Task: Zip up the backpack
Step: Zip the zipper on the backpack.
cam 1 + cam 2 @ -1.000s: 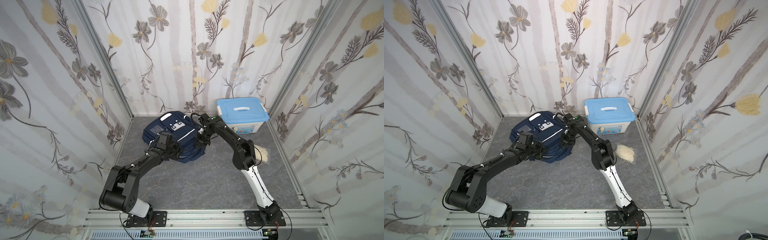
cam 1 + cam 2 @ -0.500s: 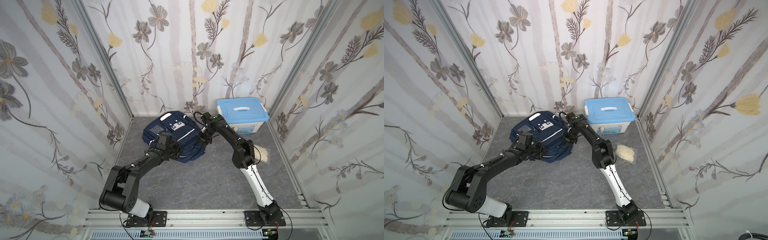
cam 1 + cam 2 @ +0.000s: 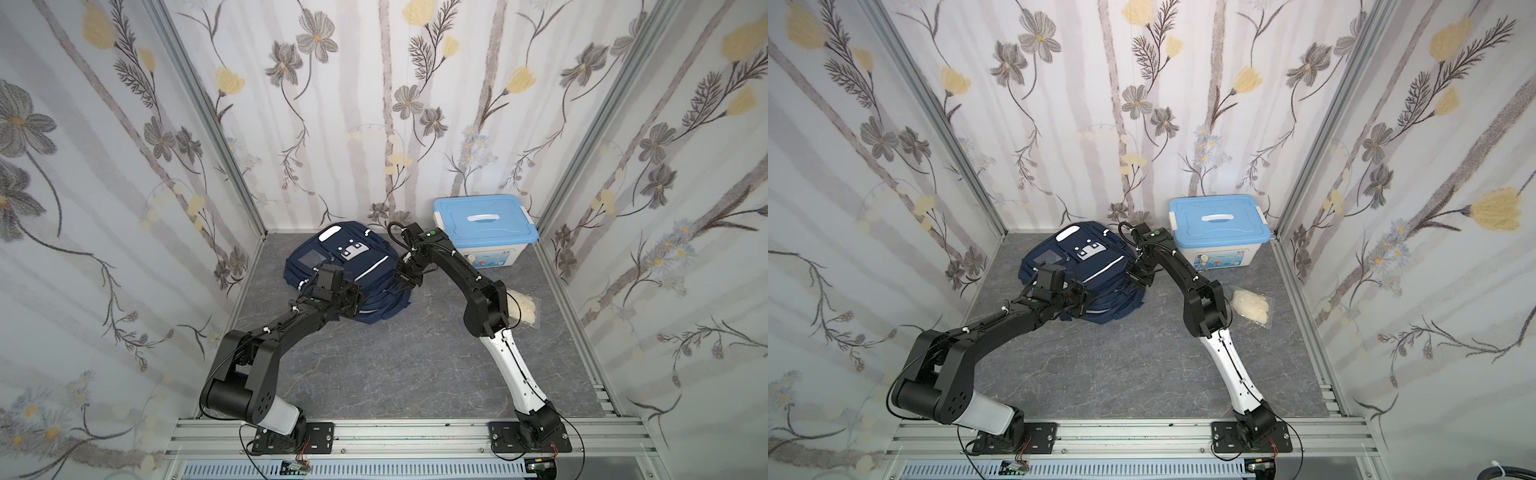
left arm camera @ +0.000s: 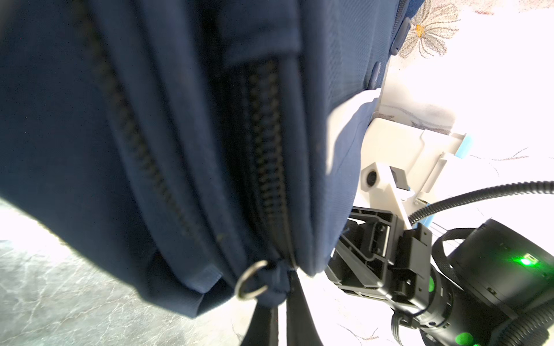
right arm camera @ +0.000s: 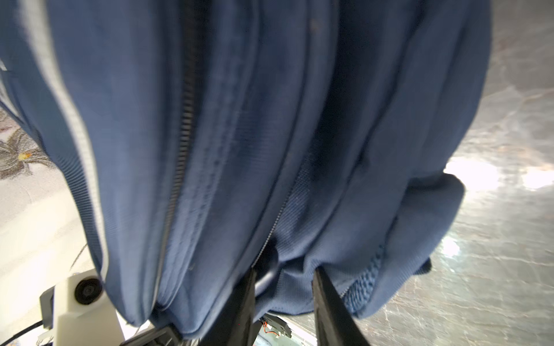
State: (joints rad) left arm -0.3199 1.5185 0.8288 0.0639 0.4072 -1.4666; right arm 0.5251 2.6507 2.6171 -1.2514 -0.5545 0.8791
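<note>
— Where can a hand pass?
— Over the grey floor in front of the backpack, between the left arm and the right arm.
— And further back?
— Tight. The backpack lies near the back wall, with the blue-lidded box just beside it. The right arm crosses the gap between them. A clear bag lies near the right wall. A narrow strip runs along the left wall.

The right tool has edged along the backpack's right flank toward the far edge of the table, its wrist drawing closer to the blue-lidded box. The flank's bunched folds have shifted with it, slightly nearer the table's far edge.
</note>
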